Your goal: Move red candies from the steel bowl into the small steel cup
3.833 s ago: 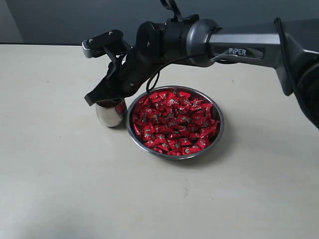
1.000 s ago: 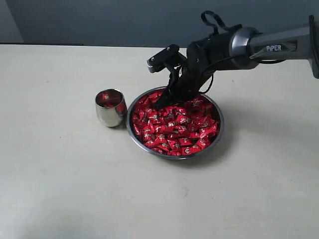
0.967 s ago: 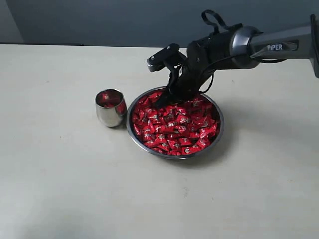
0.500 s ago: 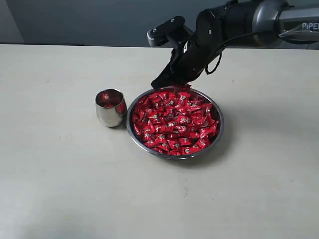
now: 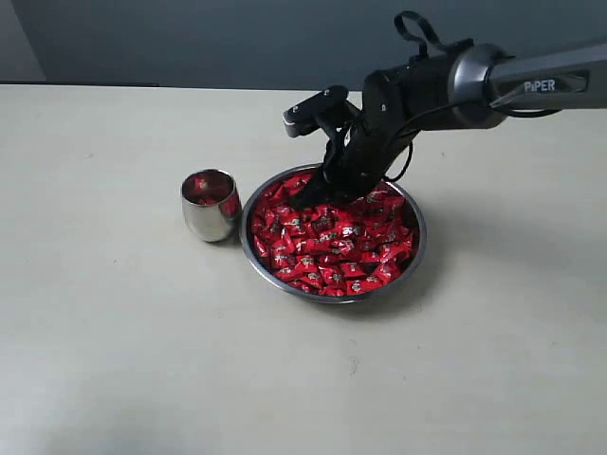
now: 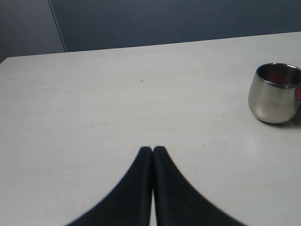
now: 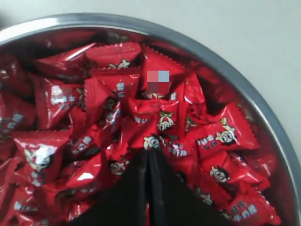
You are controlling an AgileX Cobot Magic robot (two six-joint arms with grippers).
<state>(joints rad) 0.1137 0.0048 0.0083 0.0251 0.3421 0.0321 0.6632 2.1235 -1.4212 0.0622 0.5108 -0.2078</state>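
While the left gripper (image 6: 153, 149) hangs closed over the table (image 6: 94, 94), the right gripper (image 5: 303, 200), jaws together, any catch unclear, noses into red candies (image 5: 334, 243) at the steel bowl's (image 5: 422, 237) far left, small steel cup (image 5: 211, 216) beside it.

Silver-grey arm (image 5: 545, 81) bears PIPER lettering, looped black cable (image 5: 414, 23), black tapered end effector (image 5: 303, 199).

Red candies (image 5: 332, 239) fill the steel bowl (image 5: 332, 298), and the small steel cup (image 5: 209, 217) stands upright just beside it.
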